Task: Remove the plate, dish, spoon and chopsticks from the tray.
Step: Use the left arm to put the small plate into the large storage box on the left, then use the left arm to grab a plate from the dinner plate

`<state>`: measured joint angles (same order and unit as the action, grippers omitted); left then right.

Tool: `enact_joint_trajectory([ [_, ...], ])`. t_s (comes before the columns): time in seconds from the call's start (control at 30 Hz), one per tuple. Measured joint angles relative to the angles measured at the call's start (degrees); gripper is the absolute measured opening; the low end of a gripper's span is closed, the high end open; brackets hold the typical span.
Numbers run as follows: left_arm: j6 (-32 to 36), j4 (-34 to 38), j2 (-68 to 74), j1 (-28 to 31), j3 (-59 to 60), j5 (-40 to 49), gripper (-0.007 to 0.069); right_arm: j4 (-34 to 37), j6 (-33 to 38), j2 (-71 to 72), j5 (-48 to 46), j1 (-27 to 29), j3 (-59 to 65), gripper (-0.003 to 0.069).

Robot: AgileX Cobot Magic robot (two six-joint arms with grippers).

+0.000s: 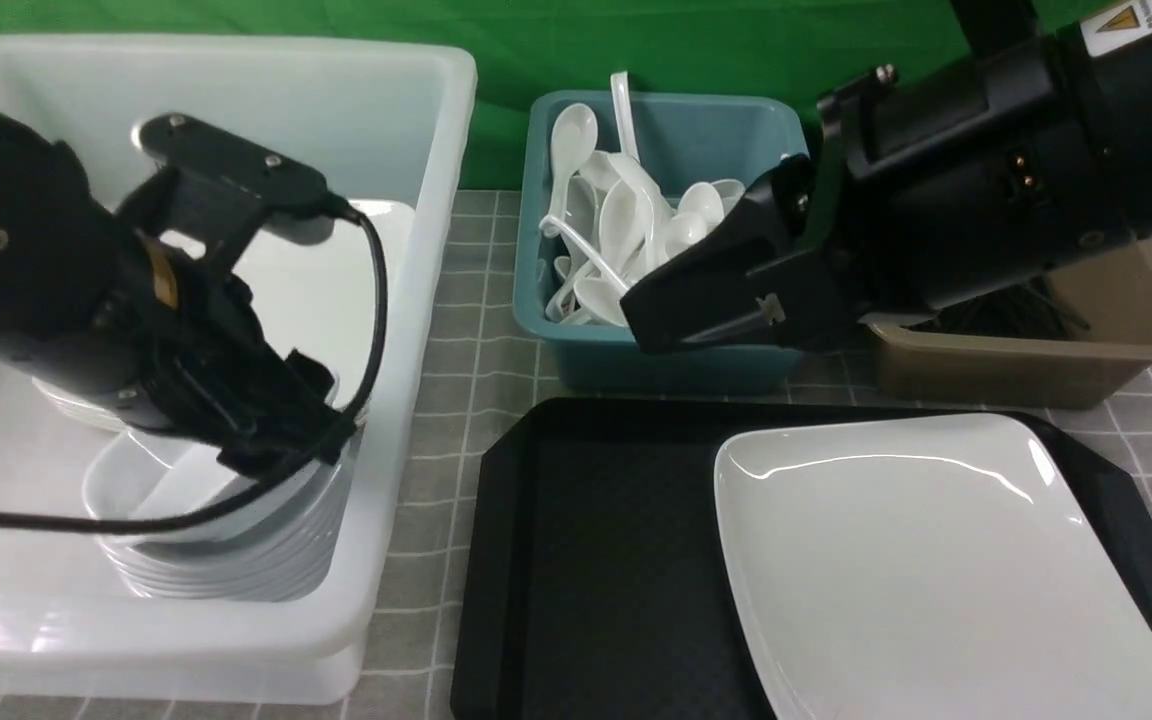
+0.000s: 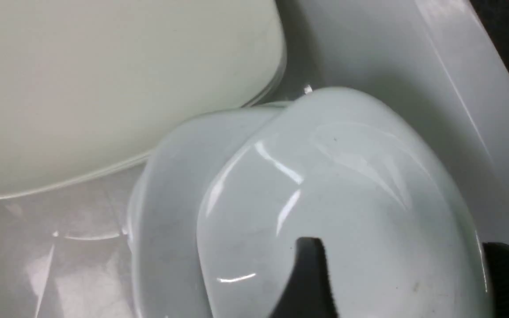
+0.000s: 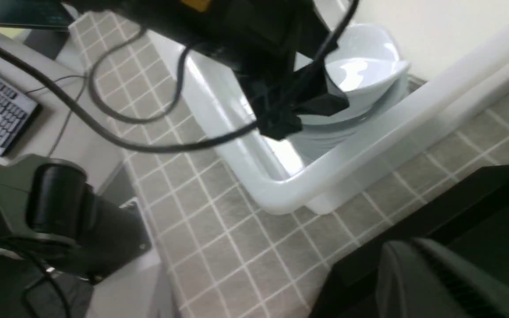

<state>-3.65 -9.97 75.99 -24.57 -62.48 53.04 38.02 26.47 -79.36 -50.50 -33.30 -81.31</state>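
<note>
The large white plate (image 1: 936, 560) lies on the right half of the black tray (image 1: 586, 560); nothing else shows on the tray. My left gripper (image 1: 276, 450) is down inside the white tub, open, its fingers (image 2: 309, 274) straddling the rim of a small white dish (image 2: 325, 176). That dish (image 1: 136, 480) leans tilted on a stack of like dishes and also shows in the right wrist view (image 3: 360, 75). My right gripper (image 1: 641, 320) is shut and looks empty, hovering above the tray's far edge in front of the teal bin. No single spoon or chopsticks show on the tray.
The white tub (image 1: 436, 150) at the left holds the dish stack and large plates (image 1: 376, 260). A teal bin (image 1: 676, 365) behind the tray holds several white spoons (image 1: 626, 220). A brown tub (image 1: 1036, 365) at the back right holds dark sticks (image 1: 996, 315). The table has a grey tiled cloth (image 1: 456, 330).
</note>
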Motion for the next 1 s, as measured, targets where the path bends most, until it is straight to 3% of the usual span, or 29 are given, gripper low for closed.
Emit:
enact_joint_trajectory([
  [0.13,-1.66,-0.38,-0.78,0.00,-5.62,4.47,0.0627,-6.86,-2.49,0.77,-0.53,-0.02,-2.84,0.0028],
  [0.33,-2.08,2.45,-1.59,0.00,-9.41,7.03,0.0637,-14.98,-6.47,3.20,-1.14,1.88,-3.97,0.0028],
  [0.53,-0.75,12.14,-0.54,0.00,-9.65,5.00,0.0462,-19.04,-8.04,4.85,-8.22,8.85,-4.04,0.0028],
  [0.57,-0.28,17.42,0.69,0.00,-9.65,3.64,0.0336,-21.15,-8.09,4.91,-10.92,12.04,-4.04,0.0028],
  [0.6,-0.13,17.43,0.69,-0.06,-9.65,3.65,0.0320,-21.38,-8.09,4.91,-11.19,12.40,-3.98,0.0028],
  [0.63,2.16,22.02,2.37,-0.82,-9.77,2.03,0.0148,-23.50,-8.57,5.05,-13.55,16.43,-3.16,0.0027],
  [0.7,4.03,24.80,4.66,-2.62,-10.40,0.63,0.0064,-24.21,-9.06,5.54,-15.14,20.22,-1.64,0.0026],
  [0.8,4.47,26.61,8.99,-6.92,-12.55,-1.44,0.0013,-23.57,-9.34,6.99,-15.58,25.05,1.67,0.0026],
  [1.0,4.47,27.62,22.00,-12.40,-21.35,-2.66,0.0021,-20.85,-8.94,12.43,-14.28,27.58,10.12,0.0026],
])
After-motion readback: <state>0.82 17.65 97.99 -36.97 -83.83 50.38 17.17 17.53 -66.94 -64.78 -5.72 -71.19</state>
